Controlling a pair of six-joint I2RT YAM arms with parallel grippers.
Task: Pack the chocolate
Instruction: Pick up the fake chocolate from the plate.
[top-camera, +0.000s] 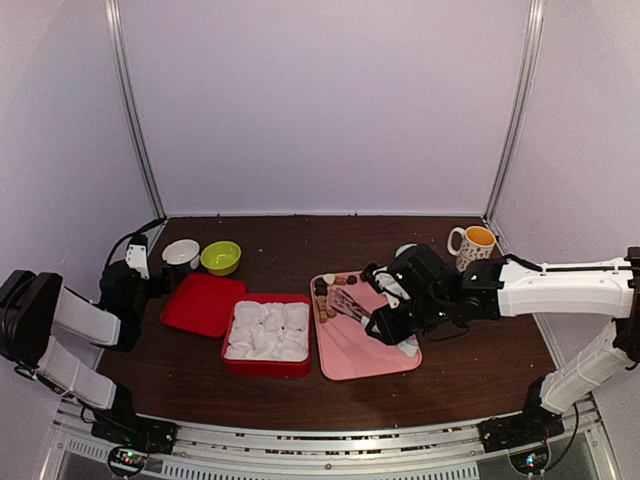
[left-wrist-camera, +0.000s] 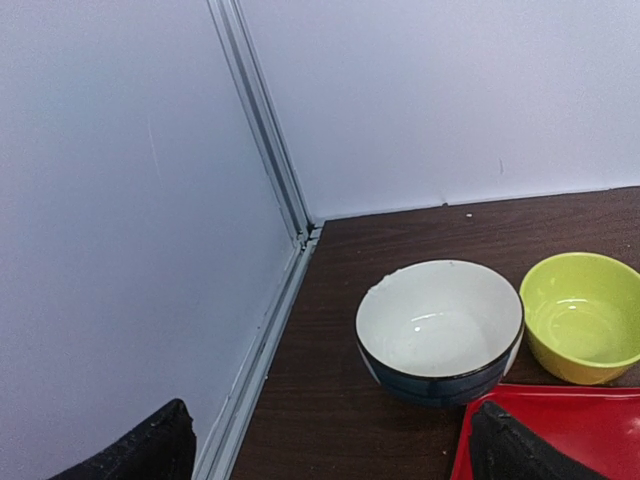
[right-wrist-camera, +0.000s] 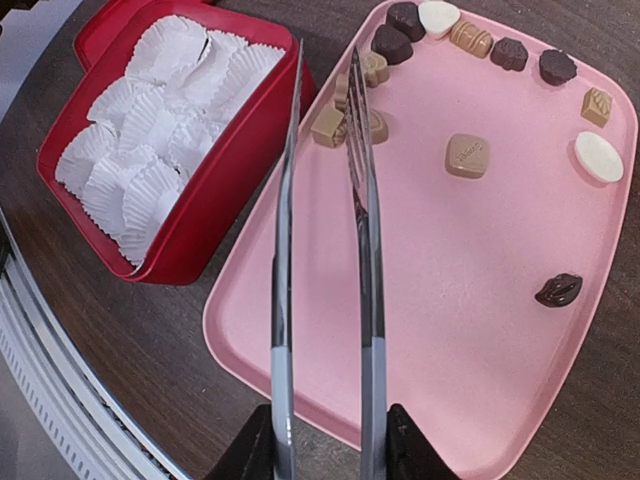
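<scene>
Several small chocolates (right-wrist-camera: 467, 156), light brown, dark and cream-white, lie on a pink tray (right-wrist-camera: 430, 330), mostly along its far edge; they also show in the top view (top-camera: 322, 290). My right gripper (right-wrist-camera: 328, 445) is shut on metal tongs (right-wrist-camera: 325, 200), whose tips hover above light brown pieces (right-wrist-camera: 330, 125) at the tray's far left corner. A red box (right-wrist-camera: 215, 190) filled with white paper cups (right-wrist-camera: 160, 140) stands left of the tray. My left gripper (left-wrist-camera: 330, 445) is open and empty, near the table's left wall.
A white bowl with a dark outside (left-wrist-camera: 440, 330) and a green bowl (left-wrist-camera: 583, 315) stand ahead of my left gripper. A red lid (top-camera: 203, 303) lies beside the box. A mug (top-camera: 473, 245) stands at the back right.
</scene>
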